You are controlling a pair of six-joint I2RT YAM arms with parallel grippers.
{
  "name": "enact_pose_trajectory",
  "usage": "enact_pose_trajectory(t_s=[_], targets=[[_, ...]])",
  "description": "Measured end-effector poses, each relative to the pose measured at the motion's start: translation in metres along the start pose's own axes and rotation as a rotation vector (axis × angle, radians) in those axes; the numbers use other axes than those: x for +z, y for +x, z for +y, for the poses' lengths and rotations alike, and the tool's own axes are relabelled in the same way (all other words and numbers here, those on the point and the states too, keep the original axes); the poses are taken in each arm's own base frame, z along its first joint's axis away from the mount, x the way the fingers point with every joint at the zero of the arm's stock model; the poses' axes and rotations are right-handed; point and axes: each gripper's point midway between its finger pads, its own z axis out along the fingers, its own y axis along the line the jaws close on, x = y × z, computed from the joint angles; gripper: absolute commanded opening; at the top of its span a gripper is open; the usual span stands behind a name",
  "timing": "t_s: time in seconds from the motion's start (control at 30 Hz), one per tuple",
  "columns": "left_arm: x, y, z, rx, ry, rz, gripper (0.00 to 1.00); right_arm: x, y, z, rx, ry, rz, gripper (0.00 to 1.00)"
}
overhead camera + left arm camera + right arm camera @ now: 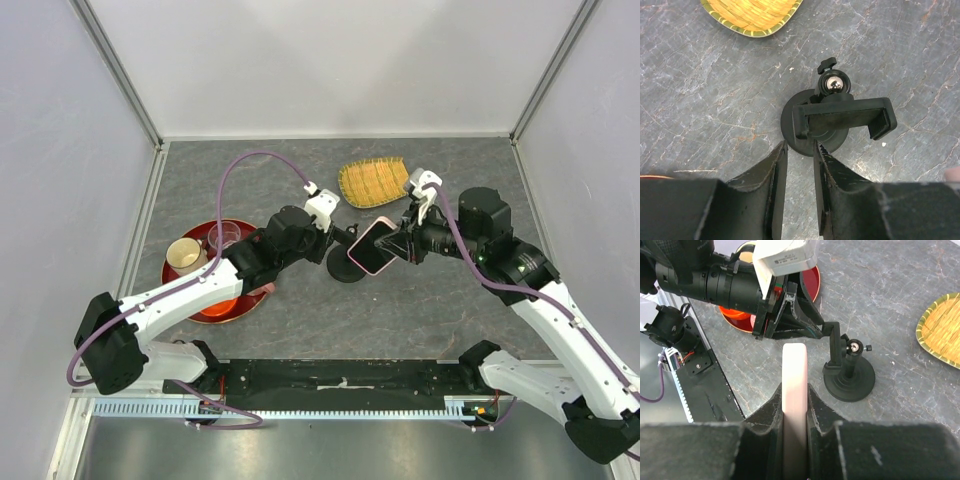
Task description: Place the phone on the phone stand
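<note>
Right gripper (794, 390) is seen clamped on the phone (794, 365), whose pale pink edge is pinched upright between the 2 fingers at the lower centre of the right wrist view. In the overhead view the phone is held tilted, off the table, at the centre of the frame, just beside and partly over the phone stand (345, 266). The left gripper (800, 146) is placed at the stand, well above its round base, low in the left wrist view, with its jaws only narrowly apart; whether the stand is actually pinched cannot be told. The cradle (842, 116) is shown empty, lying across the frame below the ball joint (832, 84). A red tray (225, 305) with a cup (185, 255) is seen at centre left of the overhead view, and a woven dish (373, 182) above centre; neither is involved. The step in hand is judged to be the approach: the phone is carried but not yet seated. For the next move, the phone's flat back would need to be turned to face the cradle and its lower edge lowered into the 2 end claws, while the stand is kept from sliding or tipping.
</note>
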Motion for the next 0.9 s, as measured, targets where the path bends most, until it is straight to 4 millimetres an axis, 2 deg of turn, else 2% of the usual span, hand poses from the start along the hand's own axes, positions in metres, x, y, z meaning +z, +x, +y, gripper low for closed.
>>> enact_pose_trajectory(t_s=[0.2,0.43,0.6,0.67,0.73,0.9], targets=[[0.001,-0.007,-0.002,0.02,0.014,-0.03,0.33,0.008,-0.013,-0.003,-0.018,-0.007,0.0,0.0],[0.003,-0.02,-0.009,0.04,0.055,-0.083,0.27,0.013,-0.011,-0.002,-0.014,-0.031,0.016,0.0],[0.004,-0.022,-0.009,0.058,0.061,-0.091,0.34,0.013,-0.012,-0.001,-0.015,-0.033,0.015,0.0],[0.006,-0.021,-0.01,0.063,0.061,-0.089,0.41,0.013,-0.013,-0.001,-0.015,-0.033,0.014,0.0],[0.007,-0.019,-0.009,0.065,0.06,-0.083,0.43,0.013,-0.014,-0.002,-0.025,-0.032,0.012,0.0],[0.007,-0.017,-0.009,0.066,0.06,-0.076,0.36,0.012,-0.015,-0.002,-0.043,-0.03,0.014,0.0]])
